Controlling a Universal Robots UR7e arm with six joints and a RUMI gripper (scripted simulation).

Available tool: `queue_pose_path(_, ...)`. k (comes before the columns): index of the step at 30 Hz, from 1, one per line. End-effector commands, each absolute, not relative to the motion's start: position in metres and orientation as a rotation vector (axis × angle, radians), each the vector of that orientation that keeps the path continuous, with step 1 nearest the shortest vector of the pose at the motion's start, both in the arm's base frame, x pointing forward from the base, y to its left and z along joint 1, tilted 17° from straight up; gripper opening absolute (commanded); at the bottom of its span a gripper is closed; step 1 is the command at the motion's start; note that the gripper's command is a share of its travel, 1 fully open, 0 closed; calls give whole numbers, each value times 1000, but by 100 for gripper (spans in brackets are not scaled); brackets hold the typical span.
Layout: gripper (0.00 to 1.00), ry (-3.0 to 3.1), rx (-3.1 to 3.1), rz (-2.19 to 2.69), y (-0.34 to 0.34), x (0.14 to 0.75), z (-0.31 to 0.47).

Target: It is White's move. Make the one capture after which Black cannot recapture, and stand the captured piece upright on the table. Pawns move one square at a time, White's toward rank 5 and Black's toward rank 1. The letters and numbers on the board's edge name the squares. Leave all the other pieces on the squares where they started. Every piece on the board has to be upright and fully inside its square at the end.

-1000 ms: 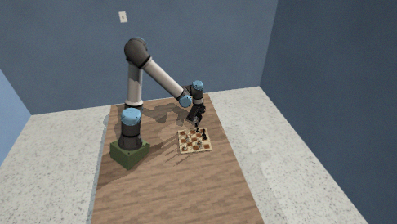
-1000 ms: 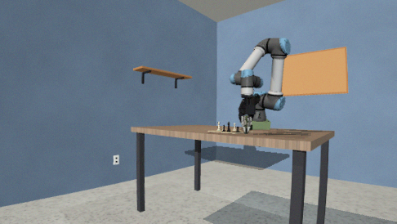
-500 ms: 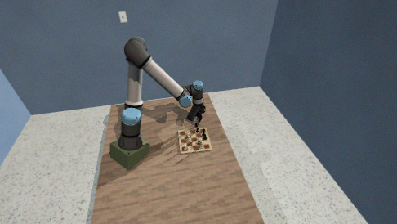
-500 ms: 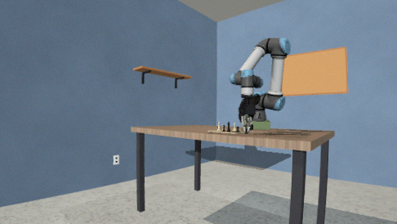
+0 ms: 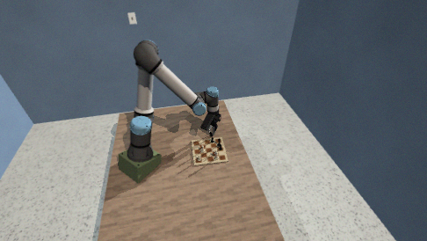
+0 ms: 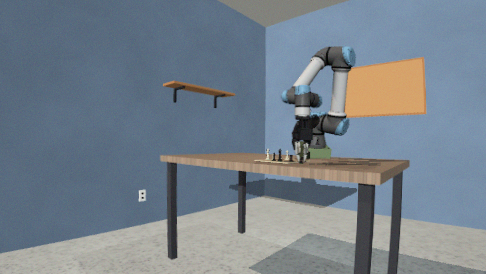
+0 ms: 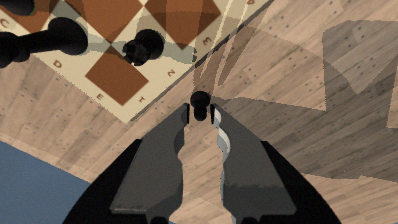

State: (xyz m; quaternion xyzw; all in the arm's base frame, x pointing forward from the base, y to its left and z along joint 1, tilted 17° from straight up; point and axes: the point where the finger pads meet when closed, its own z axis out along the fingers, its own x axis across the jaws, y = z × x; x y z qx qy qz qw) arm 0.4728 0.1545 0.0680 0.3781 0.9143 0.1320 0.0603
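A small black pawn (image 7: 200,104) stands upright on the wooden table just off the chessboard's corner, near the edge letters. My gripper (image 7: 200,105) straddles it with the fingers slightly apart, a thin gap on each side, so it is open around the pawn. In the top view the gripper (image 5: 213,132) hangs low at the far edge of the chessboard (image 5: 209,150). In the exterior view the gripper (image 6: 300,156) is down at table level beside the board (image 6: 280,161). Black pieces (image 7: 145,46) (image 7: 50,40) stand on the board's near squares in the wrist view.
The arm's green base (image 5: 139,164) sits on the table left of the board. Several white and black pieces stand on the board. A wall shelf (image 6: 198,90) and an orange panel (image 6: 385,87) are off the table.
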Motion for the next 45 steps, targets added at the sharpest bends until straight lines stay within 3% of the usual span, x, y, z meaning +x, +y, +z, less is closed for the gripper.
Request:
queue_pose_path(1,16,2766,1144,400,154,473,68)
queue_pose_path(4,20,2766,1144,400,154,473,68)
queue_pose_path(25,20,2766,1144,400,152,470,82)
queue_pose_path(45,20,2766,1144,400,137,454,154)
